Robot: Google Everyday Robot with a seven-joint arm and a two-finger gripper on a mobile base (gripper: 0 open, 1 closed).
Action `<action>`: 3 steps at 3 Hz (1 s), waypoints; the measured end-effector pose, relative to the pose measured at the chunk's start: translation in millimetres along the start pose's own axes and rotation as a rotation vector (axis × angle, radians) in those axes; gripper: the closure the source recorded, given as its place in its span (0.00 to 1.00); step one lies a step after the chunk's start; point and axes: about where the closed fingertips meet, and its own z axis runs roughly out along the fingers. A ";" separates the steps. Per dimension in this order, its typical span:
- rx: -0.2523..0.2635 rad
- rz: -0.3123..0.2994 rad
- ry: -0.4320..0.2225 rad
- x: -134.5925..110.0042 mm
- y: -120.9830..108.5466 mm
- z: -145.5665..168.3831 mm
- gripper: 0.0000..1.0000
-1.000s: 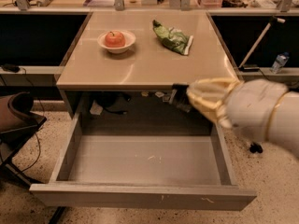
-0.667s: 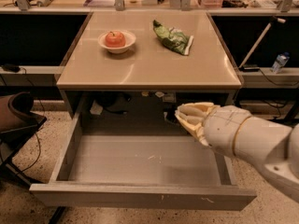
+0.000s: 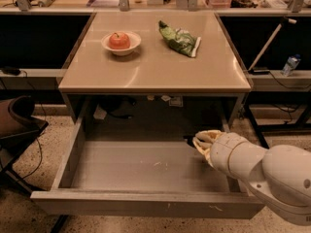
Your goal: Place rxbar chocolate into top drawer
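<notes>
A: Where's the rxbar chocolate (image 3: pixel 187 139)?

B: Only a dark end shows. It pokes out of the gripper (image 3: pixel 197 141), which is pinched on it, low in the top drawer (image 3: pixel 136 166) near the rear right corner. It's over the grey bottom, and whether it touches can't be told.

A: Progress?

B: The drawer stands wide open and the bar's within its walls but not yet let go. Left to do: lower a bit, release, draw the arm (image 3: pixel 262 171) out. Prob. most of the way there.

A: Which way does it point?

B: The visible end points left, twd the drawer's middle. The long axis prob. runs roughly level, left-right, in line w/ the gripper. The rest is hidden, so that's a guess.

A: Anything else nearby?

B: The arm comes in from lower right. On the table (image 3: pixel 155 74) above sit an apple (image 3: pixel 119 40) in a white bowl (image 3: pixel 132 46) and a green chip bag (image 3: pixel 180 38), both well apart from the bar.
</notes>
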 end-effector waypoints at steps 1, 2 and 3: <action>0.038 0.044 0.121 50.1 -4.2 13.5 1.00; 0.041 0.032 0.126 48.3 -7.6 16.7 0.81; 0.041 0.032 0.126 48.3 -7.6 16.7 0.58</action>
